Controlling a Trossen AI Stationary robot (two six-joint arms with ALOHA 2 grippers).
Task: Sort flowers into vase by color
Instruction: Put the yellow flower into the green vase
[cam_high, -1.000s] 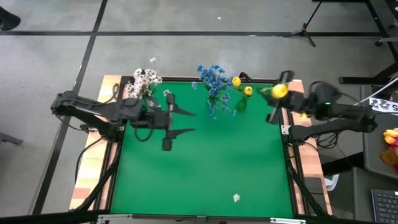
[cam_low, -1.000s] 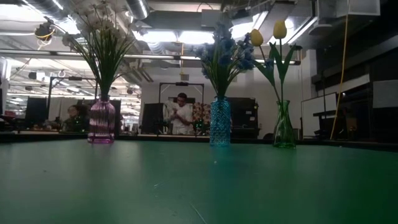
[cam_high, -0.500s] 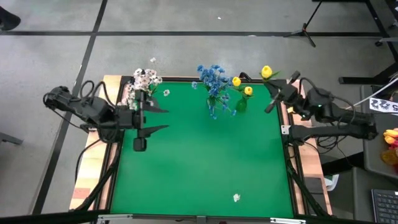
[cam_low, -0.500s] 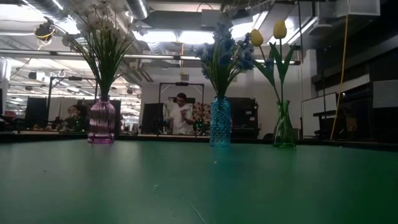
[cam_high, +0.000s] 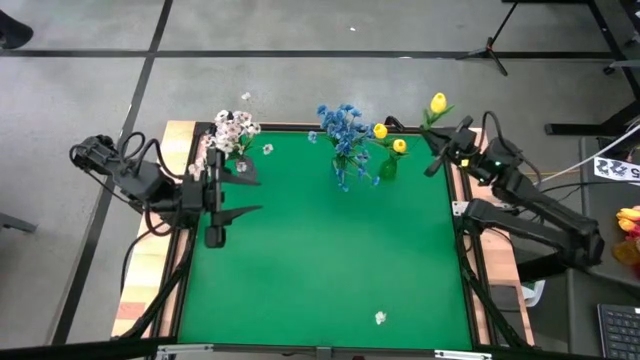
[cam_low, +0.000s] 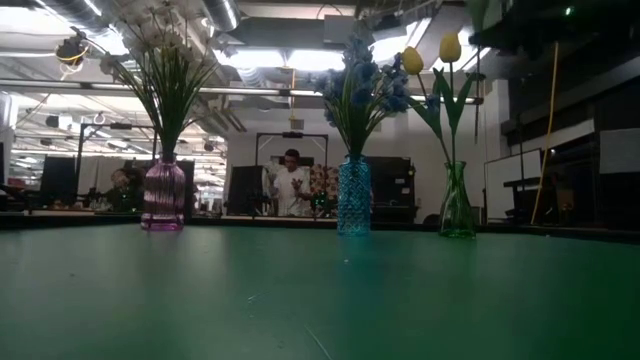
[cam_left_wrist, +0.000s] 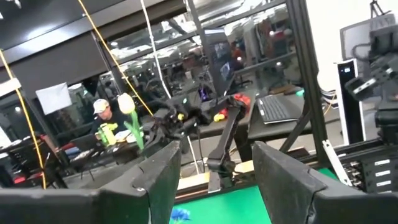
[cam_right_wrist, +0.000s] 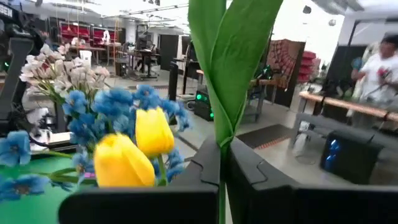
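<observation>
Yellow tulip, clamped in the right tool at the worktop's far-right corner, remains unvased; left tool waits, fingers apart.

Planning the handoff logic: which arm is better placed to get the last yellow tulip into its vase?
Right. The right pincer is shut on a yellow tulip and sits at the table's far right corner, close to the green vase with two yellow tulips. The left pincer is open, empty, near the left edge.

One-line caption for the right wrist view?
Right gripper clamps a yellow tulip's green stalk beside vased yellow tulips and blue blooms.
</observation>
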